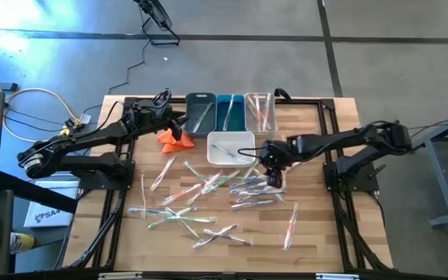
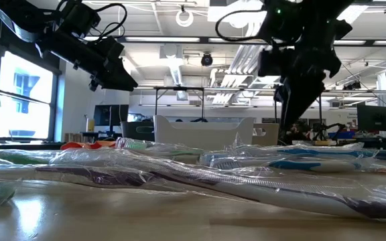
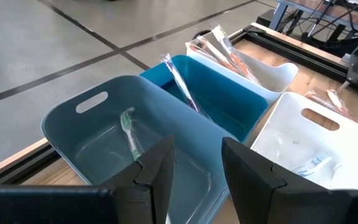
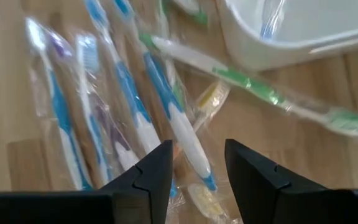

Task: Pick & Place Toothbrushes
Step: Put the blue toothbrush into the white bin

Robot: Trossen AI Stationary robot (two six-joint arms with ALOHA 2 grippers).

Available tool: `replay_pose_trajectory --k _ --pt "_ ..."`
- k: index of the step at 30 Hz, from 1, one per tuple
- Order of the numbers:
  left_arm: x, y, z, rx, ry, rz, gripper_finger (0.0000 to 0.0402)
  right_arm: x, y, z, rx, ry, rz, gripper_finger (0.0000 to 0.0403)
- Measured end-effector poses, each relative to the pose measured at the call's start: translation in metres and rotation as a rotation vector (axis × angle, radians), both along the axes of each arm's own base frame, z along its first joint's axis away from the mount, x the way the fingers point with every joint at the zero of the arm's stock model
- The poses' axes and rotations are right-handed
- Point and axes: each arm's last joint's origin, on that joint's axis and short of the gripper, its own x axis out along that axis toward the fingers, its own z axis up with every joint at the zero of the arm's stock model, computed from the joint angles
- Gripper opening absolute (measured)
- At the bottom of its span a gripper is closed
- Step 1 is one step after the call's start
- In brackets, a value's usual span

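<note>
Wrapped toothbrushes (image 1: 201, 198) lie scattered and overlapping across the middle of the wooden table (image 1: 317, 233), leaving bare wood along its near edge and both sides. Four bins crowd the far edge: grey bin (image 1: 200, 113), blue bin (image 1: 229, 113), clear bin (image 1: 260, 113), and a white bin (image 1: 231, 148) just in front. An orange cloth (image 1: 175, 138) lies left of the white bin.

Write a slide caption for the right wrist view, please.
Right gripper, open and empty, hovers above wrapped toothbrushes beside a white bin.
</note>
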Motion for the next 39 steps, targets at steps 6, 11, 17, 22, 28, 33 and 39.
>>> replay_pose_trajectory --k 6,11,17,22,28,33,39 --pt "0.000 0.000 0.000 0.001 -0.002 0.000 0.0133 0.004 0.000 -0.014 0.006 0.058 -0.005 0.0138" --pt "0.000 0.000 0.000 0.001 -0.002 0.000 0.0133 0.007 0.000 -0.024 0.009 0.099 -0.005 0.0138" --pt "0.000 0.000 0.000 0.001 -0.002 0.000 0.0133 0.009 -0.001 -0.032 0.011 0.132 -0.005 0.0138" --pt "0.000 0.000 0.000 0.001 -0.002 0.000 0.0133 0.009 -0.001 -0.035 0.004 0.139 -0.006 0.0138" --pt "0.000 0.000 0.000 0.001 -0.002 0.000 0.0133 0.009 -0.001 -0.035 -0.002 0.137 0.012 0.0138" --pt "0.000 0.000 0.000 -0.001 0.001 0.000 0.0133 0.010 0.000 -0.035 -0.028 0.137 0.013 0.0138" --pt "0.000 0.000 0.000 -0.003 0.004 0.000 0.0133 0.011 0.000 -0.034 -0.029 0.126 0.011 0.0138"
